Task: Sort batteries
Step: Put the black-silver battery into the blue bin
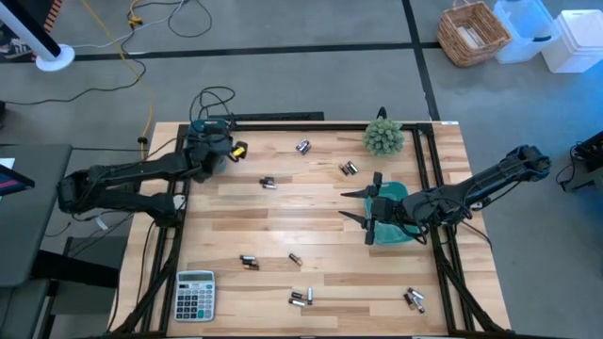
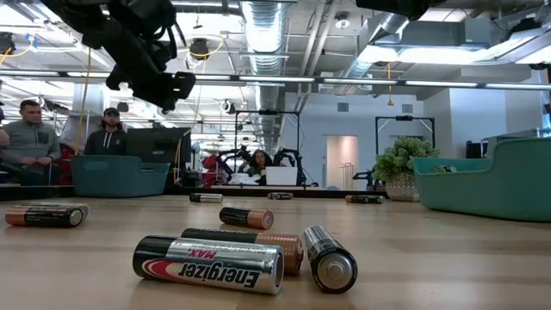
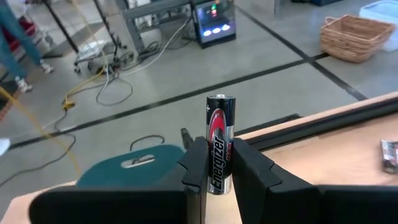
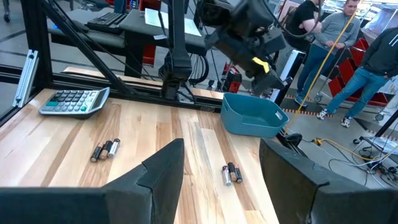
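My left gripper (image 3: 221, 149) is at the table's far left corner, above a teal bin (image 3: 140, 165), and is shut on a black and silver battery (image 3: 221, 118). In the high view the left gripper (image 1: 215, 149) hides most of that bin. My right gripper (image 1: 363, 205) is open and holds nothing; it stands by a second teal bin (image 1: 394, 215) at the table's right side. Loose batteries lie flat in small groups: far middle (image 1: 302, 146), (image 1: 349, 169), centre (image 1: 268, 183), and near edge (image 1: 248, 263), (image 1: 301, 298), (image 1: 415, 299). My left gripper pinches the battery between its two fingers (image 3: 194, 163) by its lower half (image 3: 217, 163). The labelled upper half and its end cap (image 3: 220, 98) stick out past the fingertips. The battery lies along the fingers and is lifted clear above the teal bin.
A grey calculator (image 1: 195, 294) lies at the near left corner. A small potted plant (image 1: 383, 137) stands at the far right. Black rails frame the table's sides. People stand in the room beyond the table (image 4: 348, 37). Bare wood shows in the table's middle (image 1: 301, 221).
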Motion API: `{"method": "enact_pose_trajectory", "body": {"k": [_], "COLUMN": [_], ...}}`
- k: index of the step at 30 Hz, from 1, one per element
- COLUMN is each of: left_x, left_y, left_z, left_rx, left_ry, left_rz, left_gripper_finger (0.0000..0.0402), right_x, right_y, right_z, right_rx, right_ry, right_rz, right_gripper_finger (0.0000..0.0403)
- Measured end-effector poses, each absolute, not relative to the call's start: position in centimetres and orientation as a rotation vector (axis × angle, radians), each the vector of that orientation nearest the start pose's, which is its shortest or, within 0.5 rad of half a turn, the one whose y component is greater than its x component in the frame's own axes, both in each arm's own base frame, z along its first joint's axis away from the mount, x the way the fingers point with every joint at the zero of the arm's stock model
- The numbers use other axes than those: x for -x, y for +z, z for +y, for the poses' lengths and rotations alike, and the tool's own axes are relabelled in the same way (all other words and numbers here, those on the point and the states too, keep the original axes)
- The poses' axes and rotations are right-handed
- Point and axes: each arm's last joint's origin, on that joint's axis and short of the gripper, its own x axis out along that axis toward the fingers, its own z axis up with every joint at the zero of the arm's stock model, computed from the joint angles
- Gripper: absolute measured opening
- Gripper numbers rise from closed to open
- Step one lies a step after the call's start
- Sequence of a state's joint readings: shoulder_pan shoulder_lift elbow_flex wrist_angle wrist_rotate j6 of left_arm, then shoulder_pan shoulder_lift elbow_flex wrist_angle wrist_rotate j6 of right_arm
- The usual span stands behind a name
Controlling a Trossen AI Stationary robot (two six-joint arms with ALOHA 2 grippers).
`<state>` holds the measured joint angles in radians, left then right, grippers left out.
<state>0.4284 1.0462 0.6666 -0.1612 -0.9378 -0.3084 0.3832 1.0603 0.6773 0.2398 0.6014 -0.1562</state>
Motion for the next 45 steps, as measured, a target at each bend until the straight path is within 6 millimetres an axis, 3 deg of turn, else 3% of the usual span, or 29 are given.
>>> {"method": "enact_pose_trajectory", "body": {"k": [13, 24, 35, 45], "left_x": [-16.0, -12.9, -11.7, -11.6], "left_y": [25.4, 24.7, 24.2, 24.2], "left_z": [14.7, 17.4, 18.1, 18.1], "left_rx": [0.160, 0.257, 0.314, 0.320], "left_ry": [1.377, 1.372, 1.330, 1.340], "left_rz": [0.392, 0.476, 0.539, 0.533], "left_gripper_finger": [0.0043, 0.0043, 0.0046, 0.0096], "right_x": [-22.0, -22.0, -22.0, -22.0], "right_y": [28.3, 28.3, 28.3, 28.3], "right_z": [7.1, 7.1, 7.1, 7.1], "right_rx": [0.222, 0.218, 0.216, 0.214], "right_ry": [-0.207, -0.207, -0.207, -0.208], "right_rz": [0.159, 0.163, 0.159, 0.158], "right_gripper_finger": [0.0224, 0.0224, 0.0224, 0.0224]}}
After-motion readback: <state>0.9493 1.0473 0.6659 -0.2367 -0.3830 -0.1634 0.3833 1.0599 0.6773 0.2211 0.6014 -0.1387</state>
